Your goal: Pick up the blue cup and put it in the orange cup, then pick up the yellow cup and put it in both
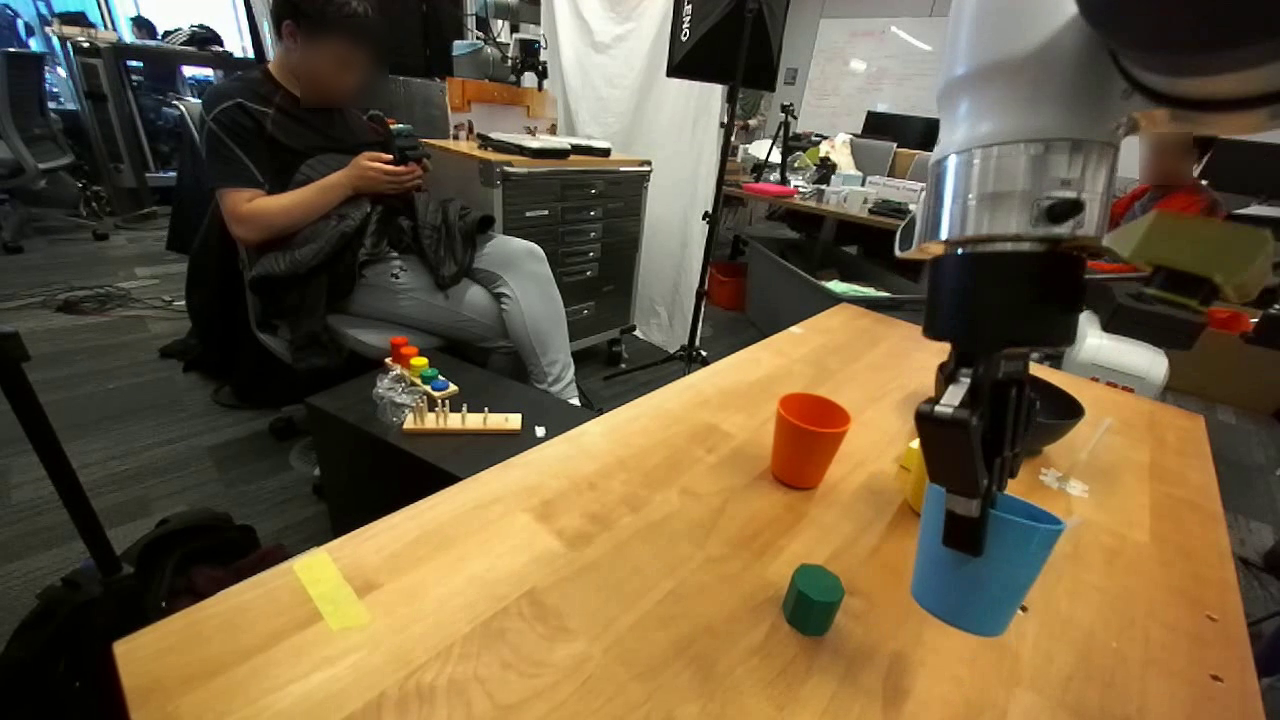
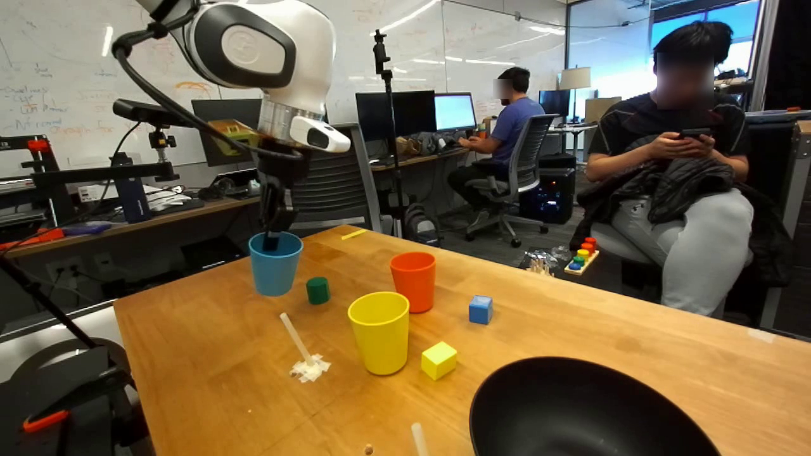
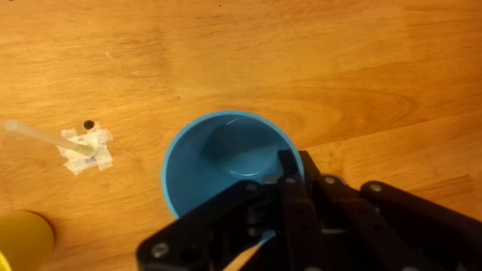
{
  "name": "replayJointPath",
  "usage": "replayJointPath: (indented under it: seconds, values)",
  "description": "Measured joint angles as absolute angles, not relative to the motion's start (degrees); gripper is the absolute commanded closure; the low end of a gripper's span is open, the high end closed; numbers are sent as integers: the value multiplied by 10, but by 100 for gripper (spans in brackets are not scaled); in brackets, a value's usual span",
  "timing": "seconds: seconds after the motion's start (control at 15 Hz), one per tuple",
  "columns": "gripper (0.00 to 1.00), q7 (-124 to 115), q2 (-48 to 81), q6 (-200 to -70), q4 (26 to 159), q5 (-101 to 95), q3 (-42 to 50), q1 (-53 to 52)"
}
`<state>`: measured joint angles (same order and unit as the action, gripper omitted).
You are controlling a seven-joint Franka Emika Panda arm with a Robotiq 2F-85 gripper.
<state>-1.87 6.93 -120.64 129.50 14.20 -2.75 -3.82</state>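
My gripper (image 1: 968, 520) is shut on the rim of the light-blue cup (image 1: 990, 575), one finger inside and one outside. The grip shows in the wrist view at the gripper (image 3: 299, 162) and the blue cup (image 3: 229, 146). The blue cup (image 2: 275, 269) hangs mouth up, seemingly a little above the table, slightly tilted in an exterior view. The orange cup (image 1: 808, 445) stands upright and empty-looking; it also shows behind the yellow cup (image 2: 380, 335) as an orange cup (image 2: 415, 282). The yellow cup stands upright; its side shows in the wrist view (image 3: 26, 241). It is mostly hidden in an exterior view (image 1: 915, 492).
A green block (image 1: 813, 600) lies near the blue cup. A yellow block (image 2: 439, 361) and a blue block (image 2: 481, 310) lie near the yellow and orange cups. A wide black bowl (image 2: 570, 405) stands beyond. A thin taped-down stick (image 2: 296, 339) slants up from the table.
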Motion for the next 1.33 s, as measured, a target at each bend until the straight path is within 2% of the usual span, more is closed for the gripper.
replayJointPath:
  seconds: [0.47,1.33]
  values:
    - [99,-25,36,-1171,1236,156,-16,-16]
    - [99,-36,67,-1171,1169,235,11,27]
